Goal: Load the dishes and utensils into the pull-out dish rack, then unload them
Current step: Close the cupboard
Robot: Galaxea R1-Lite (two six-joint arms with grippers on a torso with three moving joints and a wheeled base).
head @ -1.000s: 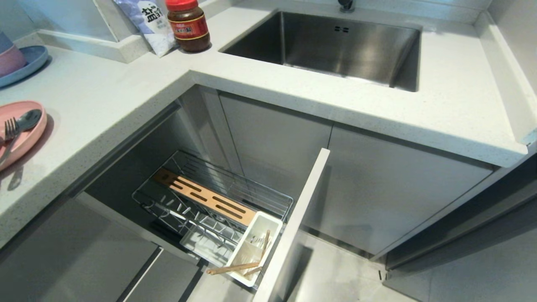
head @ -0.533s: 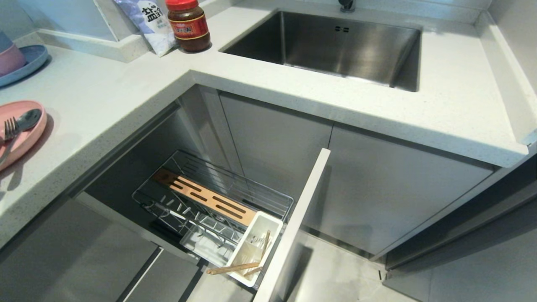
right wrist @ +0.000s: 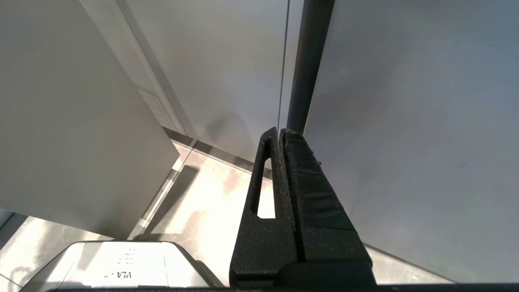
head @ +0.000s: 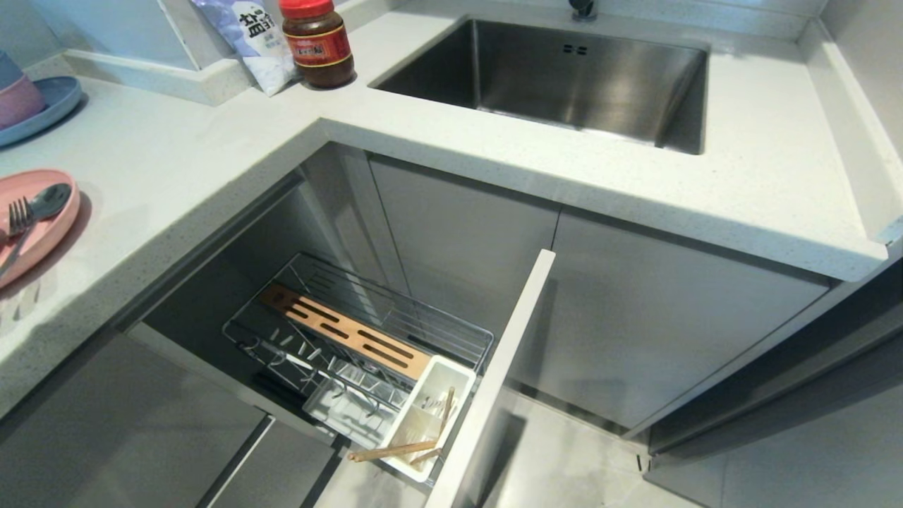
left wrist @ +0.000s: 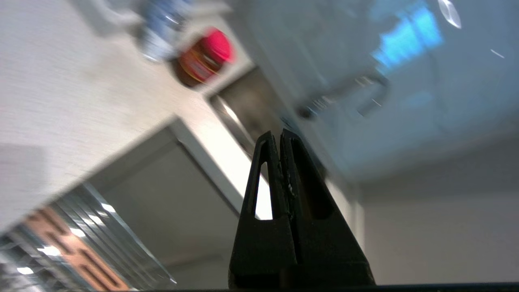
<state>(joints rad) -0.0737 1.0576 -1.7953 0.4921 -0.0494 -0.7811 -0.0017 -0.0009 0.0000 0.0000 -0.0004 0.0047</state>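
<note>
The pull-out dish rack [head: 395, 303] stands pulled out below the counter, with its wooden strip [head: 346, 333], white cutlery tray [head: 423, 423] and pale front panel [head: 504, 367]. Light-wood chopsticks [head: 391, 450] lie in the cutlery tray, with one end poking out over its edge. On the counter at the far left, the pink plate [head: 42, 233] carries a fork [head: 17, 215] and a spoon [head: 49, 200]. Neither arm shows in the head view. My left gripper [left wrist: 280, 134] is shut and empty, up in the air facing the rack [left wrist: 69, 247] and the counter corner. My right gripper [right wrist: 280, 132] is parked, shut and empty, near the cabinet fronts.
A steel sink [head: 564, 77] is set in the counter at the back. A red-lidded sauce jar [head: 317, 42] and a bag [head: 247, 32] stand by the back ledge. A blue plate [head: 49, 106] with stacked bowls [head: 14, 92] sits at the far left.
A shadow on the counter below the pink plate has spread and faded. Plate, utensils, rack and chopsticks have not moved in the head view.
</note>
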